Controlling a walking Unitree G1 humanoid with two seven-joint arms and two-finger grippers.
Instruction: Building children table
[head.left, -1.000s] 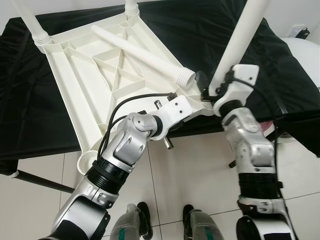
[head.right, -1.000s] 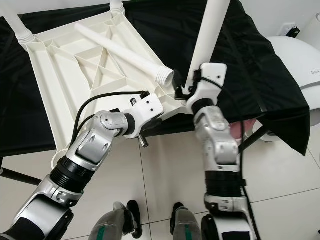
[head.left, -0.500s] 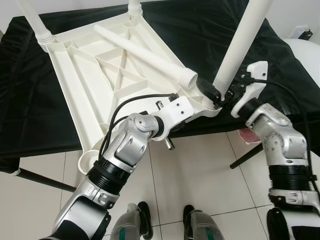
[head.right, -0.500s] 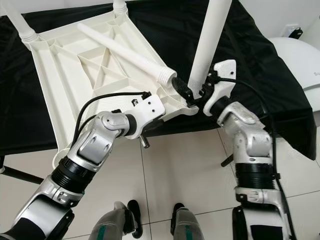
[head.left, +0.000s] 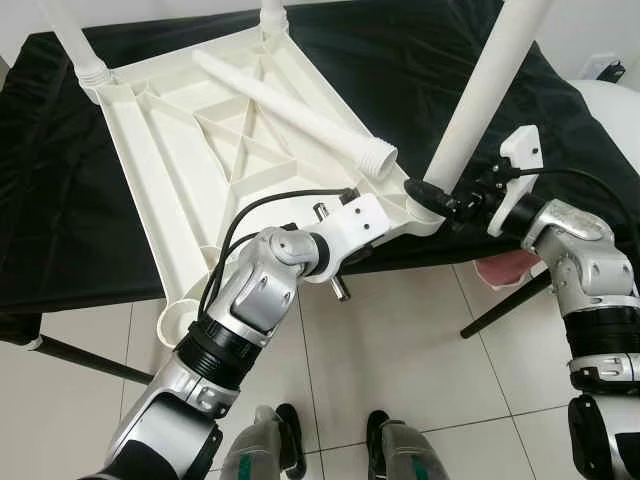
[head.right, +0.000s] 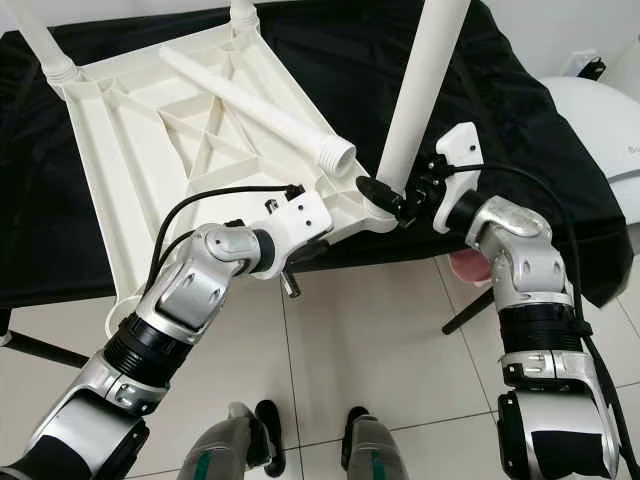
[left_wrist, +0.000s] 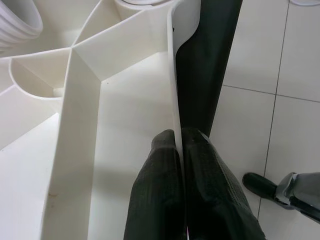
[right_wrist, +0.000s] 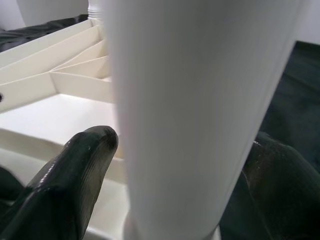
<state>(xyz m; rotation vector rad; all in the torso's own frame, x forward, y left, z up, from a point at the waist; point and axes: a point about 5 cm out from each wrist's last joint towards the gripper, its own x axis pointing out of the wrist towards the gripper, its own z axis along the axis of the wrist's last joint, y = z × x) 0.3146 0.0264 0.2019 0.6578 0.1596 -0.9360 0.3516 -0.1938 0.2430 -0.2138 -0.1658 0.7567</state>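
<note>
The white children's table top (head.left: 180, 170) lies upside down on a black-covered bench. Legs stand in its far left corner (head.left: 70, 45) and far corner (head.left: 272, 12). A third, upright leg (head.left: 480, 90) stands in the near right corner socket. A loose leg (head.left: 290, 110) with a threaded end lies across the ribbed underside. My right gripper (head.left: 435, 195) is open around the upright leg at its base, one finger (right_wrist: 85, 165) on each side. My left gripper (left_wrist: 180, 145) is shut on the table top's near rim (left_wrist: 172, 90).
The black cloth (head.left: 560, 160) hangs over the bench edge on the right. A white rounded object (head.left: 612, 110) stands at the far right, something pink (head.left: 505, 268) lies on the floor tiles, and a black bench leg (head.left: 500, 305) slants beside it. My feet (head.left: 290, 440) stand below.
My right arm has swung outward to the right and its wrist has turned around the upright leg, the gripper staying at the leg's base. The left arm has not moved.
</note>
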